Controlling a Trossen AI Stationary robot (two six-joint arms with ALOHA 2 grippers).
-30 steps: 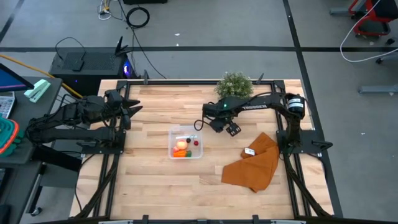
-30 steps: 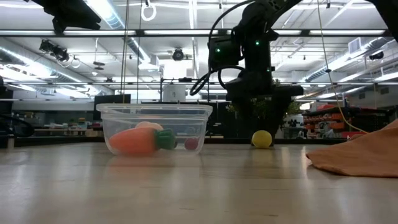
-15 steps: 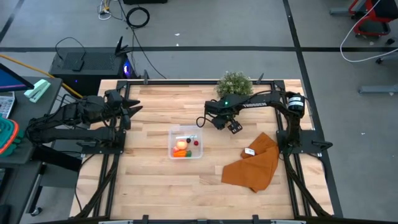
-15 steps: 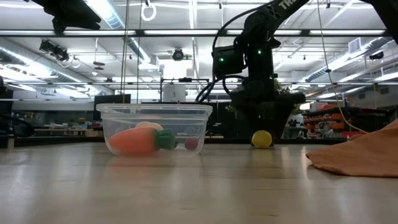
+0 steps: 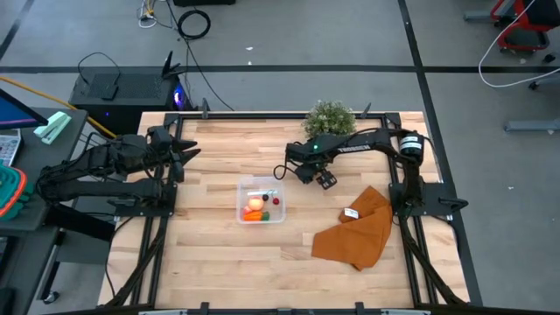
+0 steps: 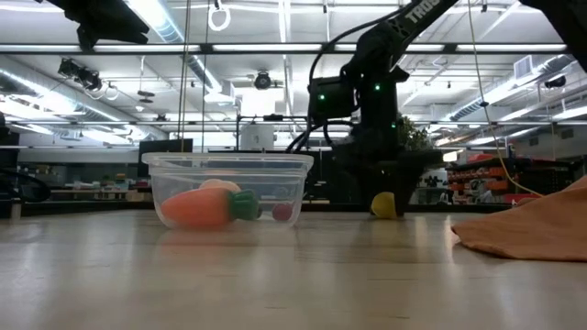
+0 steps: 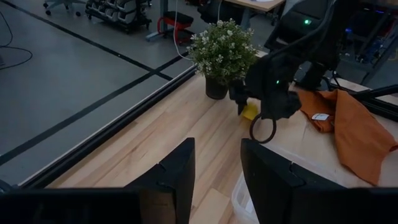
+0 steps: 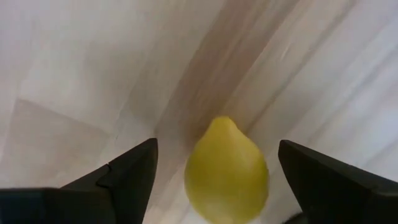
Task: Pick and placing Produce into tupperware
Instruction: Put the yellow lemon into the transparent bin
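1. High view: I am reaching my right gripper [image 5: 325, 179] out over the table [image 5: 210, 254], hanging between the potted plant [image 5: 331, 117] behind it and the tupperware [image 5: 261, 200] off to one side. The carrot [image 5: 254, 215], apple [image 5: 255, 204] and a small red piece [image 5: 276, 199] are already lying in that container. The brown-orange cloth [image 5: 359, 229] is lying on the near side of my pincer. My left gripper [image 5: 185, 150] is waiting well away at the table's edge.

2. Low view: my right gripper [image 6: 371, 174] is standing low over the lemon [image 6: 382, 204], partly screening it; the tupperware [image 6: 229, 190] is sitting apart to its side.

3. Left wrist view: the lemon [image 7: 249, 111] is showing right beside my right gripper; my left fingers [image 7: 177, 177] are standing part-way apart, holding nothing.

4. Right wrist view: my fingers [image 8: 127, 171] are spread wide, the lemon [image 8: 227, 170] lying on the wood between them, untouched.

5. Step in hand, as I judge it: approaching the last loose produce. Next: lowering straight, closing on the lemon's middle, since its rounded sides could slip, then lifting and carrying it to the tupperware.
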